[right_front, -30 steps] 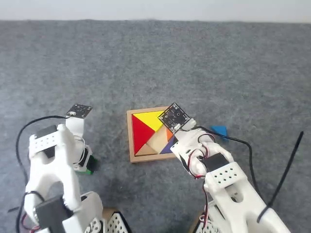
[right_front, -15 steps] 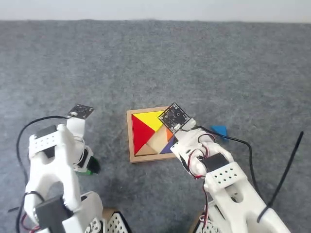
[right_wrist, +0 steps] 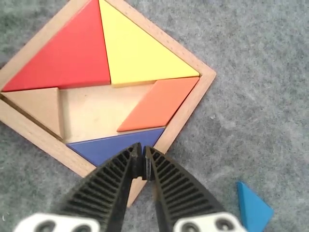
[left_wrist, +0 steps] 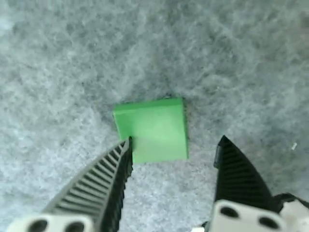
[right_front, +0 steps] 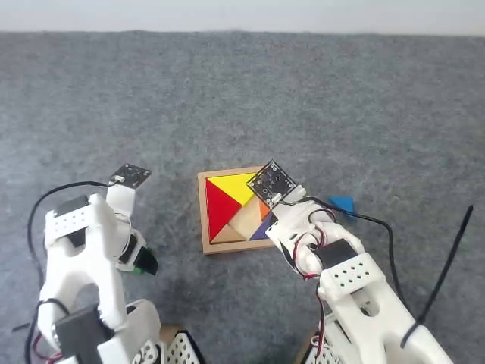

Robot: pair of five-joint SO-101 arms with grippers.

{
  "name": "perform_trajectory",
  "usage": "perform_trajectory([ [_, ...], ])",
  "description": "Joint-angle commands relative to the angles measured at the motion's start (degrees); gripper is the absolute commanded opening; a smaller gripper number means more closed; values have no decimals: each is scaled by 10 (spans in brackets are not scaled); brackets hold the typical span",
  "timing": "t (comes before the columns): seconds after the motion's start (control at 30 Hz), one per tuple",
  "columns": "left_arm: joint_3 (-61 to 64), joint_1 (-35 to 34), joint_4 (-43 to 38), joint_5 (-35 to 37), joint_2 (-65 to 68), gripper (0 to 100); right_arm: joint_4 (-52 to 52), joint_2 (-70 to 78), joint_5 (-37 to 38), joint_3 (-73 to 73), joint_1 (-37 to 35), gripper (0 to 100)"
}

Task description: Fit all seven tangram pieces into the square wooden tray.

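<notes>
Right wrist view: five pieces are seated in the square wooden tray [right_wrist: 207, 76]. Outstanding: blue triangle [right_wrist: 253, 210], plus green square [left_wrist: 152, 128] between spread left fingers [left_wrist: 104, 183]. Right fingers [right_wrist: 116, 181] shut, empty.

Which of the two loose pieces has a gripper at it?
The green square, framed by the left gripper's open fingers; the blue triangle lies alone beside the tray.

Upper half of high view: open grey mat [right_front: 242, 91], room to pass. Centre: wooden tray [right_front: 202, 216], w/ right arm [right_front: 333, 265] overhanging its right side, blocking approach from lower right. Blue triangle [right_front: 342, 204] just right of that arm. Left arm [right_front: 83, 250] takes lower left, above green square [left_wrist: 152, 128]. Bare slot [right_wrist: 91, 108] mid-tray.
</notes>
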Motion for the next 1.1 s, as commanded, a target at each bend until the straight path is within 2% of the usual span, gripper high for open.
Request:
perform_trajectory([
  [0.0, 19, 4, 20, -17, 29, 280, -14, 5, -1, -29, 1, 9],
  [0.27, 0, -29, 7, -20, 29, 284, -40, 5, 0, -11, 1, 9],
  [0.4, -12, -42, -11, -55, 29, 254, -40, 5, 0, -11, 1, 9],
  [0.67, -13, -42, -11, -60, 29, 252, -41, 5, 0, -11, 1, 9],
  [1.07, -14, -24, -9, -57, 23, 120, -39, 1, 0, -11, 1, 10],
])
